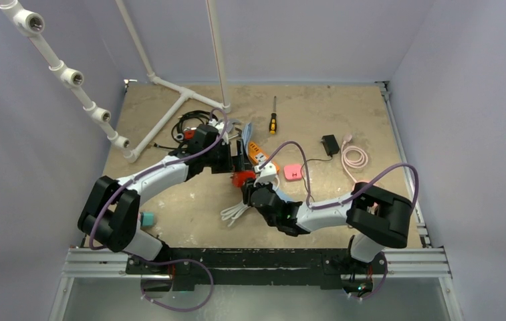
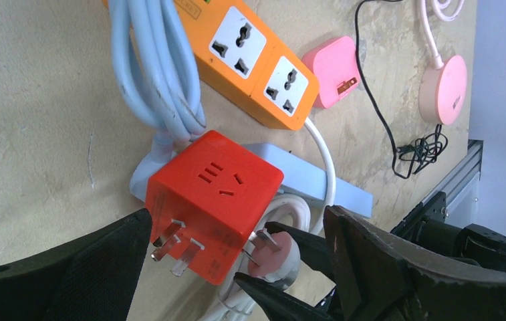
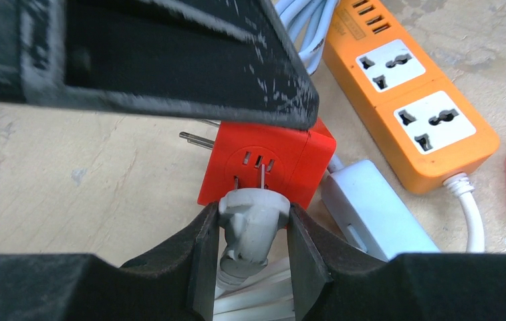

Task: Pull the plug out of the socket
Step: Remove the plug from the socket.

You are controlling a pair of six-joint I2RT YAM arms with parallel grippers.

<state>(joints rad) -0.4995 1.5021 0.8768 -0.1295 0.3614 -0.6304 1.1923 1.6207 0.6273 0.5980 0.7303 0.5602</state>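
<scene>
Two arms, alike. Left arm, right arm: white rounded links between bulky black joint housings. Purple cables: thin, slack loops along each arm, another loop below bases. White block at right wrist. Left gripper: matte black; left fingers broad, wedge-shaped, faint layered grain, pale scuffs near edges. Right gripper: same black; right fingers thick, inner faces flat, tips bevelled.

cube socket mid table | plug at its near side | power strip just behind | charger right | screwdriver far
</scene>
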